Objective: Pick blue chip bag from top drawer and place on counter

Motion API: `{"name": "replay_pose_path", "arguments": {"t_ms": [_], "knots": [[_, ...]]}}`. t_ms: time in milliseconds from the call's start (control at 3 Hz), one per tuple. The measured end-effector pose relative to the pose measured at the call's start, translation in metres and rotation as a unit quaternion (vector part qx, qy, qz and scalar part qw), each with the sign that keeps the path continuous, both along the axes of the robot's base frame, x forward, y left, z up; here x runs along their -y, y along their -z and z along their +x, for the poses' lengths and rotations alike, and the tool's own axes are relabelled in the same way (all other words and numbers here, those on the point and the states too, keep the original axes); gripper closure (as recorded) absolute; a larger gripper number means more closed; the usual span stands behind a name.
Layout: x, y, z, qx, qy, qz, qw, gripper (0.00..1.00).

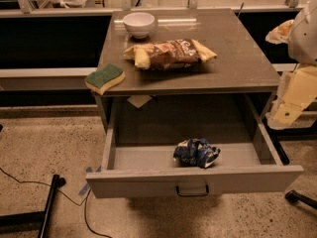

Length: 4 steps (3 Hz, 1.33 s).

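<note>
The top drawer (148, 182) is pulled out, with its dark handle (192, 191) at the middle of the front panel. The blue chip bag (196, 152), crumpled dark blue with white patches, lies inside near the front, right of centre. The counter (237, 48) is the grey-brown table top above the drawer. My gripper (288, 112) is at the right edge of the view, beside the drawer's right side and above counter level. It is well to the right of the bag and above it, not touching it.
On the counter are a white bowl (138, 24) at the back, a brown-and-yellow snack bag (171, 53) in the middle and a green sponge (104, 78) overhanging the front left corner. Cables and a black stand leg (48, 202) lie on the floor at left.
</note>
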<state>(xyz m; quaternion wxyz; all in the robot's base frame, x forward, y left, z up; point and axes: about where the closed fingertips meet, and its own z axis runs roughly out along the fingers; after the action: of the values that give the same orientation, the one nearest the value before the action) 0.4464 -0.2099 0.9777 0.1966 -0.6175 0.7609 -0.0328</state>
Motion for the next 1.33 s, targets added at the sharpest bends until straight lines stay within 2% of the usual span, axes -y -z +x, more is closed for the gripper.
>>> {"name": "replay_pose_path", "arguments": {"t_ms": [333,667,1000,1333], "knots": [[0.000,0.000,0.000,0.000,0.000,0.000,1.0000,0.00],[0.000,0.033,0.014,-0.033,0.000,0.016,0.9993,0.00],[-0.015,0.103,0.030,-0.084,-0.015,0.046,0.9953,0.00],[-0.045,0.166,0.034,-0.114,-0.048,0.068,0.9900,0.17]]}}
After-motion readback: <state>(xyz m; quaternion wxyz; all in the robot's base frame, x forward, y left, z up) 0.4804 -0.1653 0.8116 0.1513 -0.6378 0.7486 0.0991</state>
